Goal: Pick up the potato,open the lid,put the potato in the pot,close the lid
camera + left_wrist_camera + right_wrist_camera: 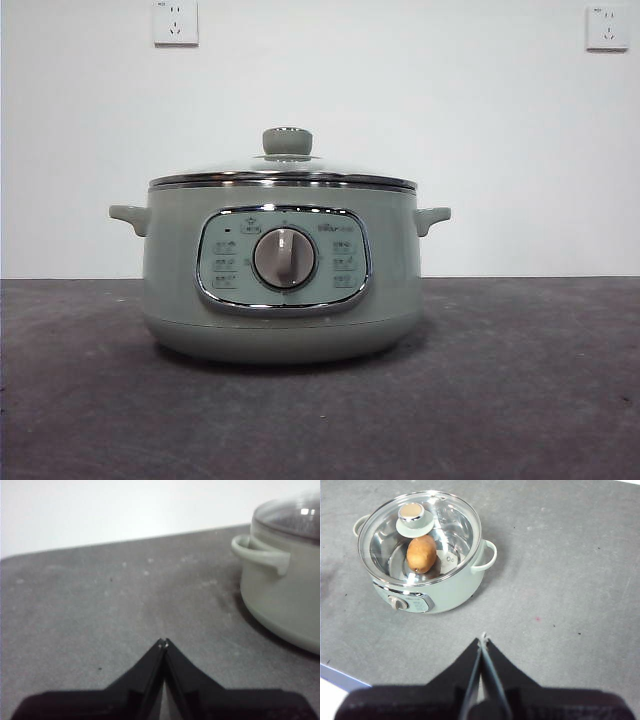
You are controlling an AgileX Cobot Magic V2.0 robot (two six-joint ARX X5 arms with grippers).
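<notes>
1 round sage pot [280, 300] | 1 glass steel-rimmed lid [420, 537] seated | 1 smooth brown potato [421, 554] inside | left gripper [163, 642], right gripper [483, 641]: fingers pressed together, empty

Markings on the pot's control panel [283, 260] are too small to read.

The pot [281, 285] is the only obstacle on the grey table [530, 390], with open surface on both sides and in front. Its mouth is blocked by the seated lid [420, 535], shutting in the potato [421, 554].
</notes>
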